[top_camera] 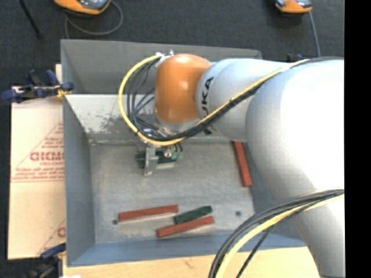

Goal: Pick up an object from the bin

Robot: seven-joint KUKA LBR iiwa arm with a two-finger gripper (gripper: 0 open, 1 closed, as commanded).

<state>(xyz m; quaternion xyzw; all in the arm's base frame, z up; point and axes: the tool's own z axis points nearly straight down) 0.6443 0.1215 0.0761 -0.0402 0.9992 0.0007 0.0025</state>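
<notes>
The gripper (155, 160) hangs low over bare floor in the upper middle of the bin (76, 172); whether it is apart or together cannot be told. A red stick (242, 164) lies to its right, by the wall. Well below, at lower centre, a long red stick (148, 214), a green stick (193, 215) and a lower red stick (185, 228) lie close together. Dark carpet (174, 16) lies behind the bin.
</notes>
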